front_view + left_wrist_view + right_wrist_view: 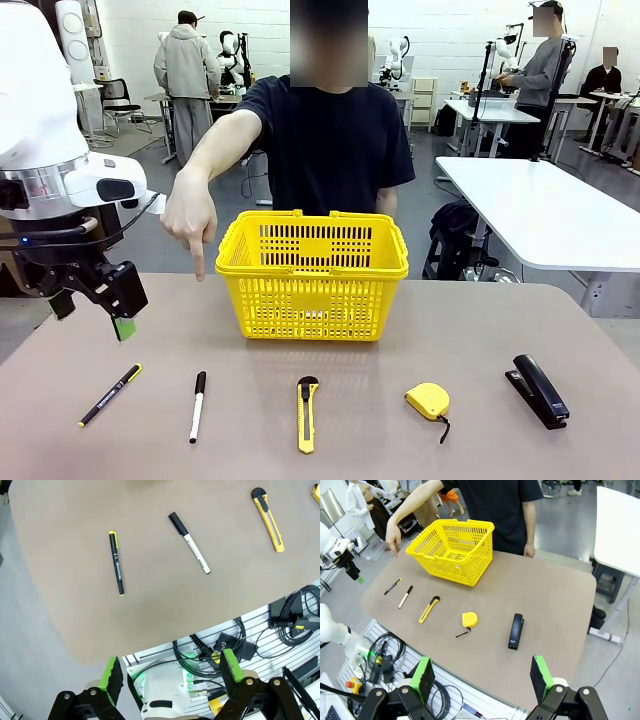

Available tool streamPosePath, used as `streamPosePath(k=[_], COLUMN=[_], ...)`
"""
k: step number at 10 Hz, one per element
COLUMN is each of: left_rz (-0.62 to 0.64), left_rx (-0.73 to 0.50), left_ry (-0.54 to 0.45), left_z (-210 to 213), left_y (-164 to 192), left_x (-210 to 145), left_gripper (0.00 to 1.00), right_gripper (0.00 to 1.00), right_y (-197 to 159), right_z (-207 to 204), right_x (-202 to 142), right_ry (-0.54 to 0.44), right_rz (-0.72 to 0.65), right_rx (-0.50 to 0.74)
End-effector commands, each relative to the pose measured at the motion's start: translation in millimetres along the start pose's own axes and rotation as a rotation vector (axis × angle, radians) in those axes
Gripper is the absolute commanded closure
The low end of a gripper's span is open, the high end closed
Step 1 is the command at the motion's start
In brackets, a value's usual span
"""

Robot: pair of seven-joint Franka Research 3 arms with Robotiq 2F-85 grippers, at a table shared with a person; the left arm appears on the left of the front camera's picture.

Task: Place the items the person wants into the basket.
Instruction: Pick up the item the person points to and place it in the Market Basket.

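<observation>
Marker (198, 405), black-capped with a white barrel, is laid at 7 o'clock of the yellow basket (312, 300). It is set in a spaced row with the pen (111, 394), utility knife (307, 413), tape measure (428, 400) and stapler (540, 390), likely so each can be singled out. The person's hand (190, 215) is pointed down over the marker, judged a request. The left fingers (124, 327) are held apart and empty at 10 o'clock of it, and the right fingers (423, 677) are likewise spread and empty. The brown surface (500, 330) is matte. White tables (540, 210) are seen beyond.
</observation>
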State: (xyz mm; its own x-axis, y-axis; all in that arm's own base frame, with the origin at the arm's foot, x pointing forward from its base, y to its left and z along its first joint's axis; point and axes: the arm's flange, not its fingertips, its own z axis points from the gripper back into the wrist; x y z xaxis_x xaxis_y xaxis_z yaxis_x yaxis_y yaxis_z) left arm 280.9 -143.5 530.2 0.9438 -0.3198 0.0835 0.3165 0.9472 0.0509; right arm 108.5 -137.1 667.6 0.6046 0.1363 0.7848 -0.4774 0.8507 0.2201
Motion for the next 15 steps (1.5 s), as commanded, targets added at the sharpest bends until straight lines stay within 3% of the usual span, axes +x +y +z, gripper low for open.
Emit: streamPosePath(k=[1, 2, 4, 7, 12, 15], left_rz=[-0.002, 0.0, 0.124, 0.193, 0.31, 0.369], left_rx=[0.01, 0.0, -0.014, -0.018, -0.035, -0.05], left_ry=[0.003, 0.0, -0.063, -0.148, 0.004, 0.032], left_z=[0, 0, -45, -93, -152, -183], left_y=[2, 0, -21, -44, -44, -43], left_x=[-2, 0, 0, -6, 19, 28], left_gripper=[0.0, 0.0, 0.0, 0.0, 0.0, 0.0], right_gripper=[0.0, 0.0, 0.0, 0.0, 0.0, 0.0], right_y=[5, 5, 5, 5, 5, 5], right_z=[8, 8, 8, 8, 8, 8], right_x=[-2, -2, -2, -2, -2, -2], right_ry=[-0.009, -0.009, -0.009, -0.009, -0.009, -0.009], right_rz=[0.007, 0.007, 0.007, 0.007, 0.007, 0.007], right_rx=[0.0, 0.0, 0.0, 0.0, 0.0, 0.0])
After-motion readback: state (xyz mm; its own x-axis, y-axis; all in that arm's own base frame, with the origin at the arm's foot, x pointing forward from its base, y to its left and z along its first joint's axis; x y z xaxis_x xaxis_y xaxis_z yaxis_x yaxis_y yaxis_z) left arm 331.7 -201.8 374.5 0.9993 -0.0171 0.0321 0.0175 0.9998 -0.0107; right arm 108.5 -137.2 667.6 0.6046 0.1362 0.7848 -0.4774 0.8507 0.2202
